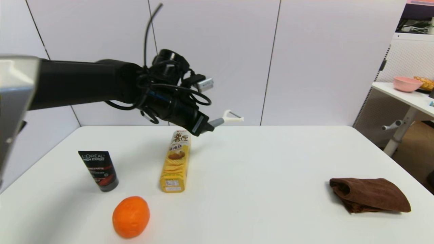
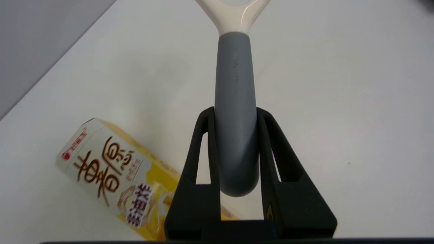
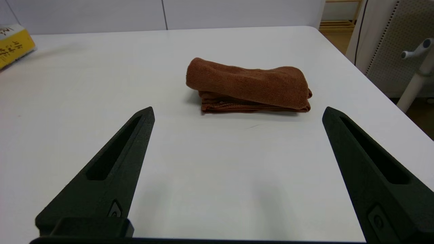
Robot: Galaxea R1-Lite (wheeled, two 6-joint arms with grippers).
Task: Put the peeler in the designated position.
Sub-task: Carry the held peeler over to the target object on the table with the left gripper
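So the left end effector [image 1: 207, 128] is up in the air over the far middle of the table [image 1: 257, 176], clamped on the grey handle of the peeler [image 1: 228, 117], with the cream forked head sticking out past the fingertips toward the back wall. The yellow chips tube [image 1: 175, 161] lies on the table right below it. The right end effector [image 3: 237, 113] sits low with fingers spread wide, facing the folded brown towel [image 3: 249, 85].

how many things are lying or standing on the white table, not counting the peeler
4: black tube standing at the left, orange in front of it, yellow chips tube lying mid-table, brown towel at the right. The peeler is held aloft in the left claw.
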